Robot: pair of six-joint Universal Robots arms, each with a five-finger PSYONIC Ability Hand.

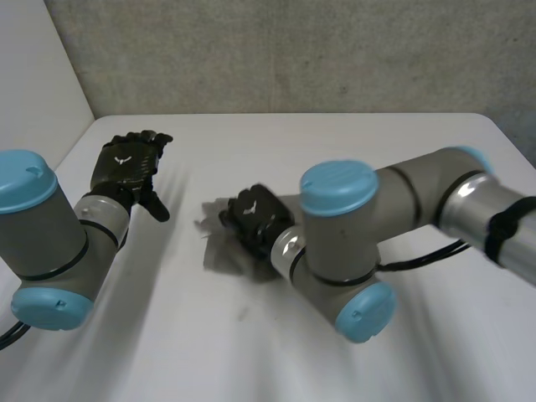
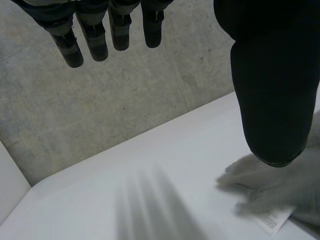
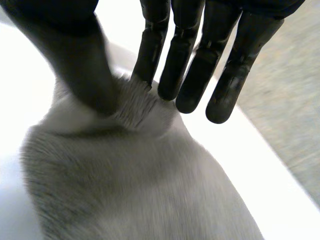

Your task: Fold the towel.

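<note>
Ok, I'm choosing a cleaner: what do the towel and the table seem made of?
The towel looks like soft grey terry or fleece: fuzzy short nap, bunching in soft ridges. The table looks like smooth white laminate or painted board, matte, with no grain showing; which one, I cannot tell.

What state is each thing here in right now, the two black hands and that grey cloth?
left hand: open, fingers straight, held above the table, holding nothing.
right hand: moving above the table, thumb and one finger pinching a ridge of the towel, the other fingers straight.
towel: hanging from the right hand, not neatly folded.
</note>
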